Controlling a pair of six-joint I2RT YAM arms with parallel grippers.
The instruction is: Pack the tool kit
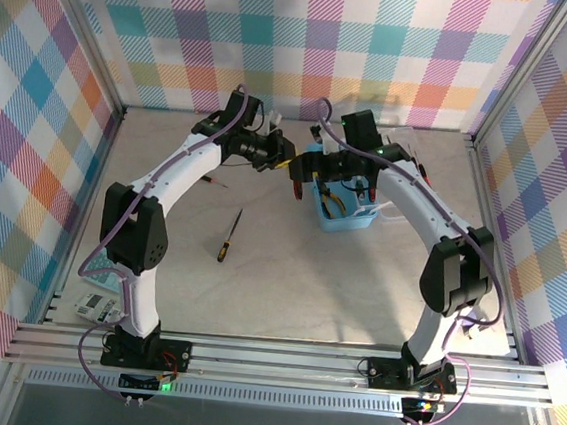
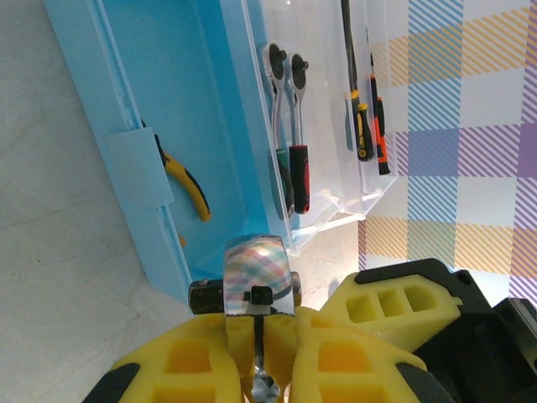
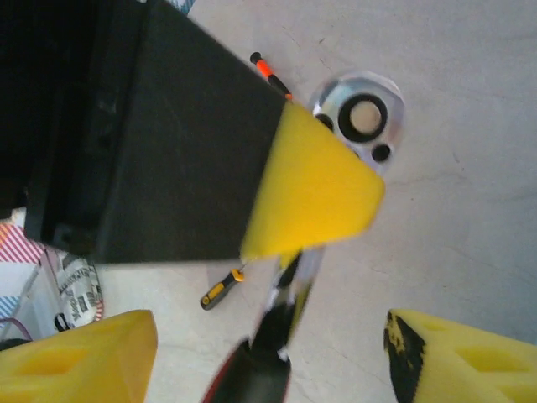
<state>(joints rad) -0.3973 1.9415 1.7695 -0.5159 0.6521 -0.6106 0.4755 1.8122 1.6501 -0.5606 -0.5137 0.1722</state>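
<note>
nearby, left pincer (image 2: 260,317) gripping wrench (image 2: 258,262), loose screwdriver (image 1: 229,235), pale printed packet

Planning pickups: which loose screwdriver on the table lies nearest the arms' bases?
The black-and-yellow-handled screwdriver, mid-table; the thin orange-tipped one lies farther back.
</note>
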